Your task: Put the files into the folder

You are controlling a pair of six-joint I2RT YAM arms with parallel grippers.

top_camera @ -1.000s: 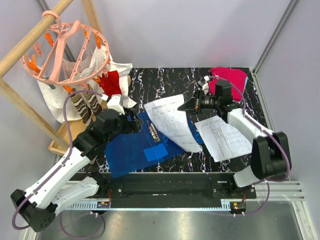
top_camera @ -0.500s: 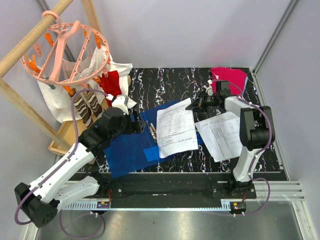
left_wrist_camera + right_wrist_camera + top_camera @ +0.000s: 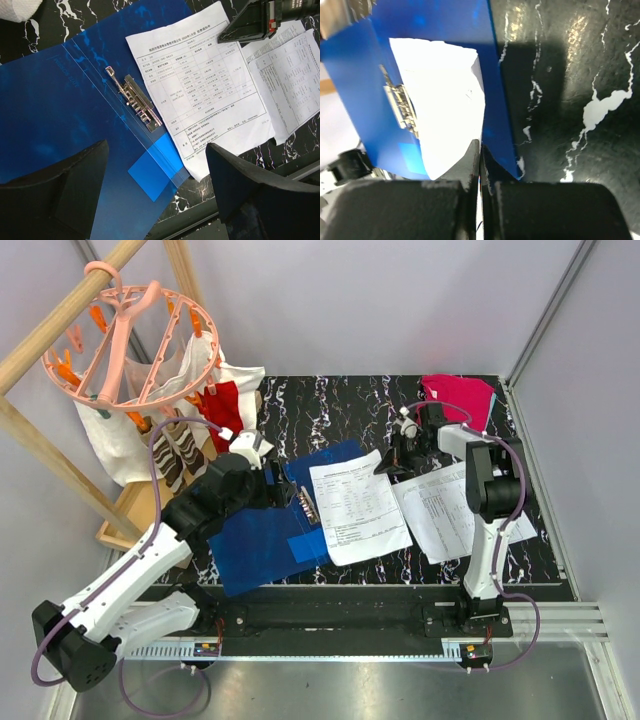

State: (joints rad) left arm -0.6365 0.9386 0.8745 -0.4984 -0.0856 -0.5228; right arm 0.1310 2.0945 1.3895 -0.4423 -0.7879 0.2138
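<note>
The blue folder (image 3: 262,535) lies open on the black marble table, its metal clip (image 3: 134,98) along the middle fold. One printed white sheet (image 3: 358,508) lies flat, partly over the folder's right half; it also shows in the left wrist view (image 3: 200,85). My right gripper (image 3: 394,460) is shut on this sheet's far right edge; in the right wrist view the gripper (image 3: 480,146) pinches the sheet (image 3: 440,105) just above the folder (image 3: 450,20). My left gripper (image 3: 155,200) is open and empty, hovering over the folder (image 3: 60,115). More sheets (image 3: 455,512) lie to the right.
Folded pink cloth (image 3: 458,398) lies at the table's far right corner. A wooden rack with a pink peg hanger (image 3: 130,340) and hanging laundry (image 3: 185,435) stands at the left. The table's front edge (image 3: 400,582) runs just below the papers.
My right gripper has brought the lifted, curled sheet down and slightly right; it now lies flat over the folder's right half. The right arm has folded back. The left arm shifted slightly.
</note>
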